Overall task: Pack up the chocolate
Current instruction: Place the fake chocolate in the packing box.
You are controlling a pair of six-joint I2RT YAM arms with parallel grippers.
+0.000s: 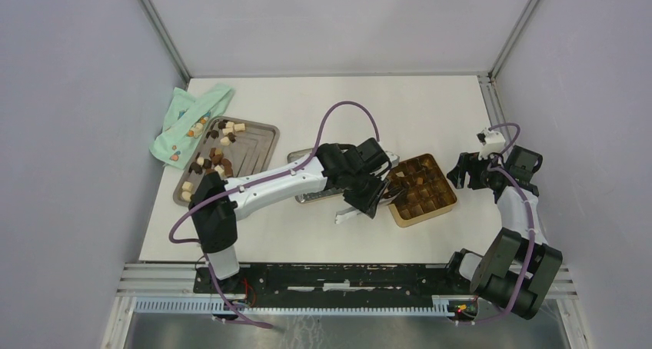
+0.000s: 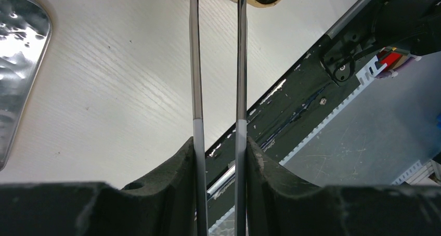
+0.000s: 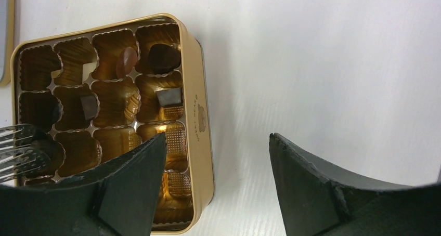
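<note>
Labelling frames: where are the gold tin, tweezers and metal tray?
gold tin (image 3: 200,116), right wrist view, its right wall.
tweezers (image 2: 195,64), left wrist view, left blade.
metal tray (image 1: 257,147), top external view, bare floor.

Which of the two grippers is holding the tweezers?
The left gripper: it clamps the long metal tweezers, while the right gripper stands open and empty.

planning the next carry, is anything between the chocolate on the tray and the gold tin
Only a low second metal tray lies between the chocolate and gold tin, under the left arm; nothing tall is visible.
</note>
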